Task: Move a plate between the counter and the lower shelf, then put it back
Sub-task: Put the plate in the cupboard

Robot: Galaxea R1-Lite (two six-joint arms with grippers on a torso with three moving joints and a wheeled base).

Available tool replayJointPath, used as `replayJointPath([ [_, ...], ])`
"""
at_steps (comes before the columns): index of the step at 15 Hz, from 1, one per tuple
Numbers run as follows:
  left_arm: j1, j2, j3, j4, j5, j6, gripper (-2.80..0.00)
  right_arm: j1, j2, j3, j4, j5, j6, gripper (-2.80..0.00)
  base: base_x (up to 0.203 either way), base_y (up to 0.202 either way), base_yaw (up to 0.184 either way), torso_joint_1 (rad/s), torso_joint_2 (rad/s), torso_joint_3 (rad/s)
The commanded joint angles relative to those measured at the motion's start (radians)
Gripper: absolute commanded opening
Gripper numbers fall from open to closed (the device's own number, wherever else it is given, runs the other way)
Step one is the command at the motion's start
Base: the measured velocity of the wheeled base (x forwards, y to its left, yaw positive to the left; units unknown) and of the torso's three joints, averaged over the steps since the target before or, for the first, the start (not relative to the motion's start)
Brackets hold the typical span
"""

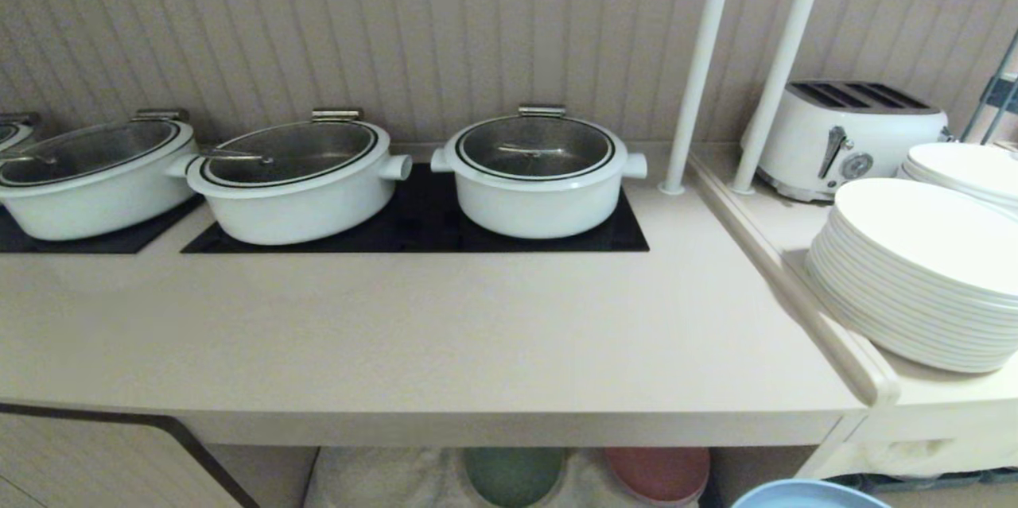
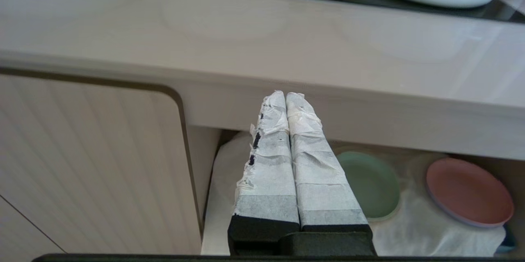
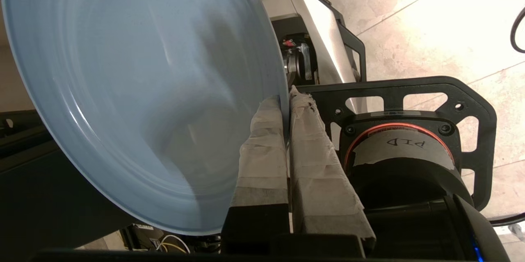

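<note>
Soft, even indoor light falls on the bench [image 1: 445, 317] in the head view, warm and slightly dim, with no hard shadows. The glass pot lids [image 1: 537, 146] carry faint reflections, and the straight bench edge bows near the frame's borders. The lower shelf [image 1: 509, 476] sits in shade under the bench front. In the right wrist view the floor [image 3: 430, 20] is washed out by strong glare, while the plate [image 3: 135, 89] is smeared with soft blur and a dark shadow across it.
</note>
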State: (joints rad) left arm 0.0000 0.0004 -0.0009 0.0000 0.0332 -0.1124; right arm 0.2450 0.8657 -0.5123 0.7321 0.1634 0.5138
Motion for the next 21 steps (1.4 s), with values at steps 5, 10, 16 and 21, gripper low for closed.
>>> replayJointPath([
  [5, 0.000, 0.000, 0.000, 0.000, 0.001, 0.000, -2.80, 0.003, 0.001, -0.002, 0.004, 0.001, 0.003, -2.80, 0.000, 0.000, 0.000, -0.169, 0.34, 0.166],
  [10, 0.000, 0.000, 0.001, 0.000, 0.001, 0.000, -2.80, 0.002, 0.001, -0.003, 0.004, 0.001, 0.003, -2.80, 0.000, 0.000, 0.000, -0.226, 0.45, 0.225],
  [16, 0.000, 0.000, 0.000, 0.000, 0.001, -0.001, -2.80, 0.000, 0.001, -0.002, 0.005, 0.001, 0.006, -2.80, 0.000, 0.000, 0.000, -0.272, 0.55, 0.270],
  [21, 0.000, 0.000, 0.001, 0.000, 0.001, 0.000, -2.80, 0.000, 0.002, -0.002, 0.004, 0.001, 0.006, -2.80, 0.000, 0.000, 0.000, -0.259, 0.52, 0.255],
])
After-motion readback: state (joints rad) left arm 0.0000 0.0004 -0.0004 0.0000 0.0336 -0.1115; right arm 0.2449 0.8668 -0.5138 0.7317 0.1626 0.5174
